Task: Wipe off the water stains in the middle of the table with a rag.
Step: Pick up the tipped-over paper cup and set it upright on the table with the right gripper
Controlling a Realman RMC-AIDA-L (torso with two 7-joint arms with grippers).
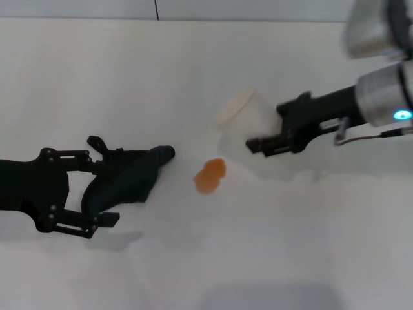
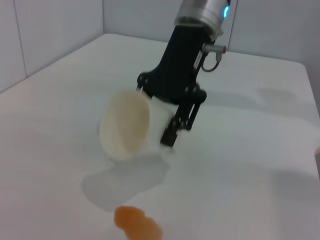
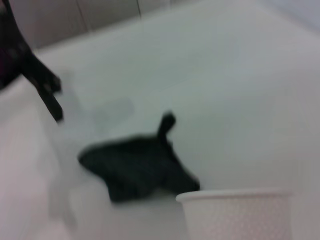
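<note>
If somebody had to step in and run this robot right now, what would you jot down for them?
Left gripper: open, raised above the dark rag, beside the spill.
Right gripper: closing on the white paper cup, held tilted above the table, just behind the spill.
Water stains: orange blotch mid-table, between rag and cup, not yet wiped.
Left to do: sweep the rag over the blotch.

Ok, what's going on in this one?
The right gripper holds a white paper cup tipped on its side above the table. An orange-brown water stain sits on the table just in front of the cup. The left gripper is at the dark rag, which lies to the left of the stain, apart from it. The stain has not been wiped yet.
</note>
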